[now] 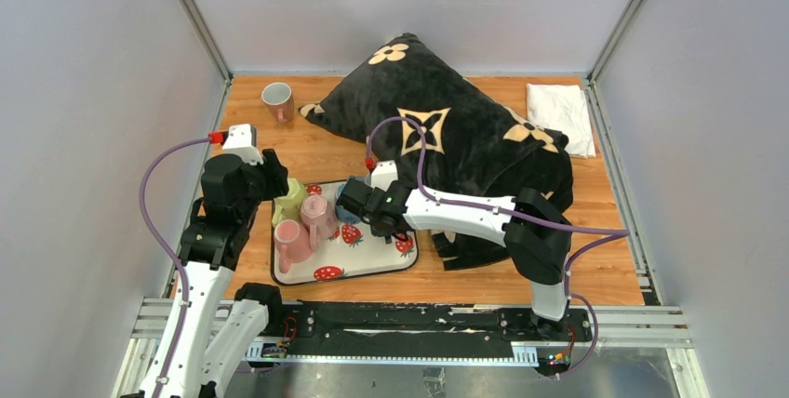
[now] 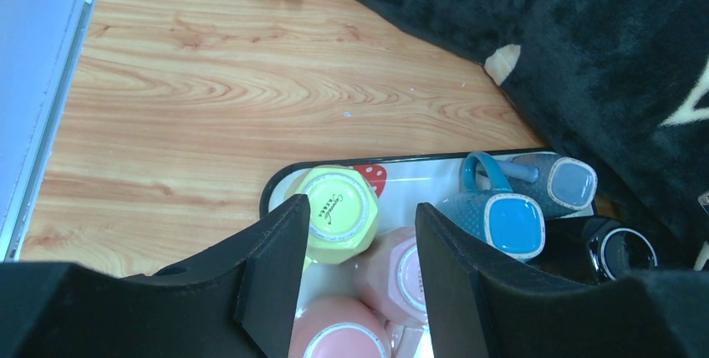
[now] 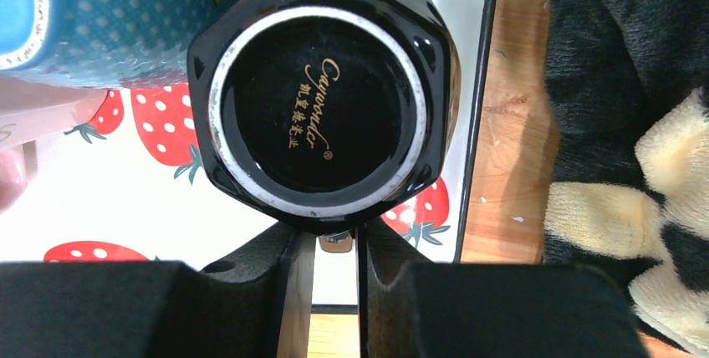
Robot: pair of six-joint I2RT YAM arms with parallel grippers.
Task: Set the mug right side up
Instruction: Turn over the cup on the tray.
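A black mug (image 3: 318,107) stands upside down at the right end of the strawberry tray (image 3: 167,199), its round base facing up. My right gripper (image 3: 334,241) is shut at its near side, on what looks like the handle, which the mug body mostly hides. From above, the right gripper (image 1: 358,201) covers that mug. My left gripper (image 2: 361,212) hangs open above an upside-down yellow mug (image 2: 339,212) and two upside-down pink mugs (image 2: 393,278), touching none.
A blue mug (image 2: 493,220) and a grey-blue mug (image 2: 556,182) lie on the tray (image 1: 372,263) beside the black one. An upright pinkish mug (image 1: 277,100) stands at the back left. A big black pillow (image 1: 447,128) fills the middle right, with a white cloth (image 1: 561,114) behind it.
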